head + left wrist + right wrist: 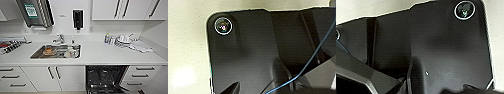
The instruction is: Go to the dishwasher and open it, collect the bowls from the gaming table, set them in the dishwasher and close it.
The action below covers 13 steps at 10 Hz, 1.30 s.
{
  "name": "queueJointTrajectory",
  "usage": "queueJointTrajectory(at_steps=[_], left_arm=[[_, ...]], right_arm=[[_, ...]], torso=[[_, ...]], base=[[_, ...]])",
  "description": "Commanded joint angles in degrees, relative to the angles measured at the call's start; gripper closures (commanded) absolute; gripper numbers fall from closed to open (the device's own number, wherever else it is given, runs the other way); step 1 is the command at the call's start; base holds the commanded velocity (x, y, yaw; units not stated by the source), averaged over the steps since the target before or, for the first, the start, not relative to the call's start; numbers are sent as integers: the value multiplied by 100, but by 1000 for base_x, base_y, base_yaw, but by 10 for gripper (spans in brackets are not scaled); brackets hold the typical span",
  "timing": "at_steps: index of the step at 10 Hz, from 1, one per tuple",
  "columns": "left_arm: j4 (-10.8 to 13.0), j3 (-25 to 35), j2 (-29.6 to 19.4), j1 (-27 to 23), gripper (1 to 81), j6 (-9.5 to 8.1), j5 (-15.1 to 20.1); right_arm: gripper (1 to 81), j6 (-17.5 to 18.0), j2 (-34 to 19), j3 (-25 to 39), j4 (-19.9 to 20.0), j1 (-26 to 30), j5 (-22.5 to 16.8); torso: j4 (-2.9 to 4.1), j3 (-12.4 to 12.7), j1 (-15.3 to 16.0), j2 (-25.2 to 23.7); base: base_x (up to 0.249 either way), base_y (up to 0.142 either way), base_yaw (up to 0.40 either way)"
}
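The dishwasher stands open under the white counter, right of the sink. Its dark inside and black racks show, and the lower rack reaches toward the bottom edge of the head view. The gaming table and the bowls are out of view. In the left wrist view and the right wrist view the robot's own dark plate lies over a pale speckled floor, and I cannot make out the grippers' state there.
A steel sink holds an orange dish and other items below a tap. Pale crockery and a cloth lie on the counter at the right. White cupboard doors and drawers flank the dishwasher, wall cabinets hang above, and a side wall closes the right end.
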Motion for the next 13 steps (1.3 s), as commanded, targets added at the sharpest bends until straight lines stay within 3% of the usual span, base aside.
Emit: queueJointTrajectory(at_steps=[1,11,12,13], left_arm=[[28,-34,-7,-123,10,2,327],[37,-34,63,-123,10,20,379],[45,-34,72,-115,10,28,379],[45,-34,81,-123,10,28,379]], right_arm=[[10,11,-14,7,38,136,-334],[10,-15,-14,7,29,118,-299],[10,-24,-14,7,29,128,-307],[10,-24,-14,7,29,136,-316]], torso=[[0,381,-358,556],[0,1636,-1733,2658],[0,1725,-1862,2857],[0,1486,-2004,3073]], base=[[0,0,0],[0,0,0],[0,0,0],[0,0,0]])
